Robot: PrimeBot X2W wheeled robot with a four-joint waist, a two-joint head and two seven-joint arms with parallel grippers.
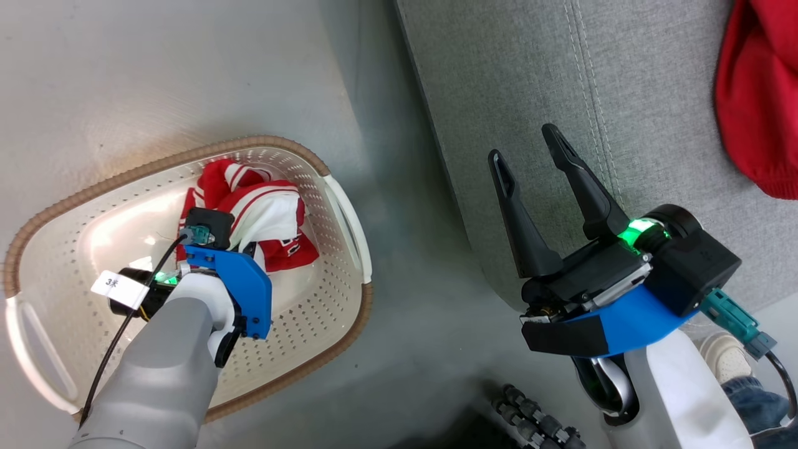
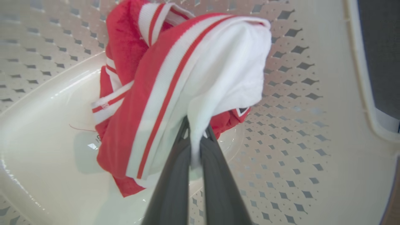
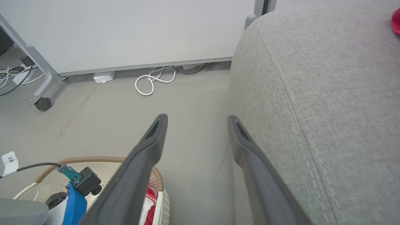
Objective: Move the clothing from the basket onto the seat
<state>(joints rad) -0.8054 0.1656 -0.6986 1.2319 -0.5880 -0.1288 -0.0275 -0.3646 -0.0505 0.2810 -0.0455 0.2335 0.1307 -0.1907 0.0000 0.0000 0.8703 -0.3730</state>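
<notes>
- Since my left claw (image 2: 196, 126) is pinched tight on a white fold of the garment (image 2: 156, 81), fingers nearly meeting with cloth between them, I judge the step in hand to be the lift out of the basket (image 2: 312, 156).
- The grip is on one thin fold. The rest of the garment hangs bunched beyond the fingertips, its low red edge at or just above the basket floor; I cannot tell which.
- I should rise straight and slowly so the fold does not slip, and get the trailing hem above the brown rim (image 1: 268, 141) before swinging across.
- The garment sits towards the basket's seat-side wall, so an early sideways pull could drag cloth over that wall or tip the light basket.
- My right claw (image 1: 522, 141) is spread wide and holds nothing. It hovers over the edge of the seat (image 1: 530, 75), well apart from the basket, and could catch a sagging end.
- A second garment (image 1: 757, 93), red, already lies on the seat; the bare grey beside it looks the sensible place to set down.
- A white tag (image 1: 112, 284) on my left arm's cable reads "3" plus a character I cannot make out.
- White marks on the garment's red part are too small to read.
</notes>
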